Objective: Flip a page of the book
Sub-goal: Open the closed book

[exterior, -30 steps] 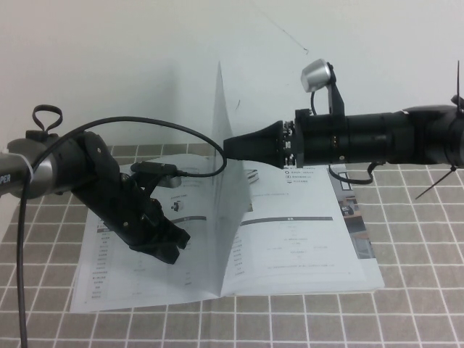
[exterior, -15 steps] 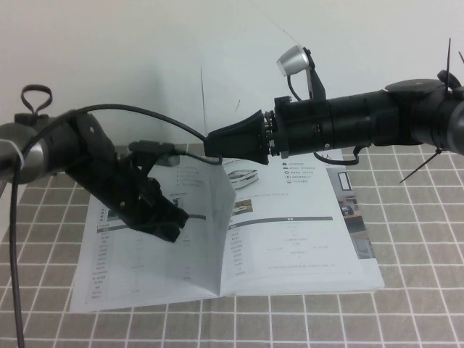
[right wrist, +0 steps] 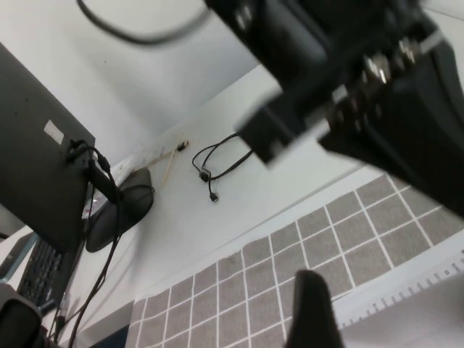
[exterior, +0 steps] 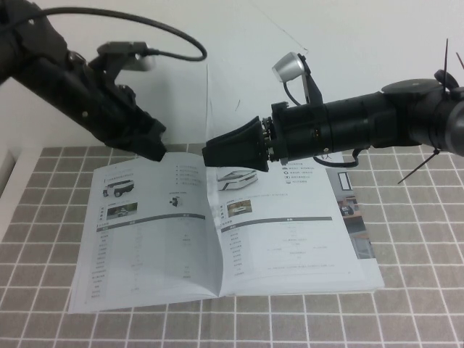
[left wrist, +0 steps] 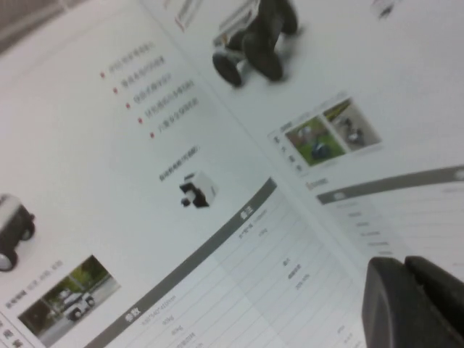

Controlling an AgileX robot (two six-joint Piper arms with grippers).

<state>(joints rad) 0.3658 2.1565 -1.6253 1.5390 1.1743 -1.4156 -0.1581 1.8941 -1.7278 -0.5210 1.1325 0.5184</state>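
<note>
We judge the thick white softcover book (exterior: 290, 246) to be heavy enough to stay put on the grey-and-white checked tablecloth (exterior: 406, 319) without being held down, while any single leaf of it is light, limp and slick, so it would slide out of a loose pinch and crease if dragged; the place to take one is the free outer edge or a corner, well away from the spine. The book lies open below both grippers, one leaf standing up edge-on at the spine, and the thin glossy white page (exterior: 152, 232) with the dark-and-white vehicle and grey-barred table lies flat on the book's left half, touching nothing that we can see. Above its far edge hangs the left gripper (exterior: 151, 147), raised clear of the paper; in the left wrist view the black fingertips (left wrist: 420, 301) sit pressed together with nothing between them, the page some way beneath. Across from it, over the spine and the far part of the right-hand leaf, hovers the right gripper (exterior: 217, 154), pointing toward the left one and not touching the book; we cannot tell how its fingers stand, though the upright leaf shows at its tip. There are no containers on the table. Behind everything rises a plain white wall (exterior: 217, 43).
</note>
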